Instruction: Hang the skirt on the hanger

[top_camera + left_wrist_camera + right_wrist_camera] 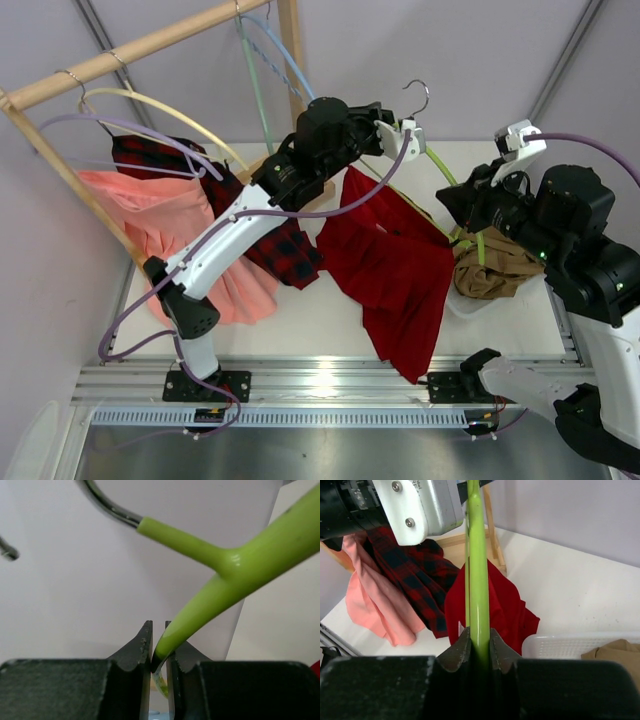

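The white table [300, 325] holds a wooden rack [130, 45] at the far left, a pink skirt [160, 225] and a checked skirt [285, 245] spilling onto it, the red skirt [395, 275] lying in the middle, and a white basket [470, 300] with brown cloth [495, 268] on the right.

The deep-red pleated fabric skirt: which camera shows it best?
The top external view: nearly the whole skirt shows. The right wrist view catches only part of it behind the lime-green plastic hanger; the left wrist view shows at most a red sliver.
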`<act>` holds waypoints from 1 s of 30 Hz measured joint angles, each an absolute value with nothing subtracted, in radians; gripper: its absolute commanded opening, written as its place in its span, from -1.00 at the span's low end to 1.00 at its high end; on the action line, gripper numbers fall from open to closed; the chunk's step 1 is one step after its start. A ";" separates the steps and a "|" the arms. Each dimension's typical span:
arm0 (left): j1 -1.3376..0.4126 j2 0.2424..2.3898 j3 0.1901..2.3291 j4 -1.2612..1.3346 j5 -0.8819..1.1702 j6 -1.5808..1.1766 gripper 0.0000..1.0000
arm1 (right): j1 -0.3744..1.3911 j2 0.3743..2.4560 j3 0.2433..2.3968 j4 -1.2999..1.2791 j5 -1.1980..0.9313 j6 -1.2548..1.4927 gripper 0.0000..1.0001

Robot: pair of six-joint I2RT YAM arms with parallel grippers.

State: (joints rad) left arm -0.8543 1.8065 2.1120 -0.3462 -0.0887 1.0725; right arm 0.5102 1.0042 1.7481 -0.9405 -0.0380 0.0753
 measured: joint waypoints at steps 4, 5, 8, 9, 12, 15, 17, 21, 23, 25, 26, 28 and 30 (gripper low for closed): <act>-0.855 1.806 2.116 -0.354 -0.074 1.069 -0.64 | 0.513 0.993 1.735 -0.930 -0.048 0.065 -1.00; -0.854 1.806 2.117 -0.355 -0.073 1.067 -0.63 | 0.513 0.993 1.734 -0.929 -0.050 0.059 -1.00; -0.852 1.806 2.121 -0.362 -0.072 1.046 -0.48 | 0.512 0.992 1.726 -0.920 -0.054 0.049 -1.00; -0.851 1.806 2.121 -0.361 -0.071 1.028 -0.31 | 0.512 0.989 1.719 -0.915 -0.054 0.046 -1.00; -0.849 1.802 2.123 -0.356 -0.072 0.970 0.04 | 0.512 0.977 1.691 -0.896 -0.061 0.035 -1.00; -0.846 1.784 2.123 -0.352 -0.066 0.906 0.48 | 0.509 0.958 1.659 -0.868 -0.093 0.025 -1.00; -0.845 1.751 2.112 -0.351 -0.055 0.867 0.67 | 0.508 0.938 1.639 -0.844 -0.115 0.022 -1.00; -0.844 1.675 2.101 -0.342 -0.039 0.783 0.99 | 0.509 0.904 1.633 -0.812 -0.142 0.004 -1.00; -0.845 1.637 2.090 -0.331 -0.039 0.740 0.99 | 0.509 0.886 1.629 -0.793 -0.155 0.003 -1.00; -0.847 1.597 2.076 -0.316 -0.042 0.684 0.99 | 0.510 0.862 1.621 -0.772 -0.171 0.002 -1.00; -0.847 1.579 2.072 -0.314 -0.046 0.649 0.99 | 0.509 0.854 1.617 -0.765 -0.177 0.002 -1.00; -0.847 1.551 2.066 -0.313 -0.046 0.590 0.99 | 0.509 0.836 1.615 -0.763 -0.190 0.003 -1.00; -0.847 1.515 2.046 -0.310 -0.048 0.523 0.99 | 0.509 0.818 1.615 -0.765 -0.194 0.003 -1.00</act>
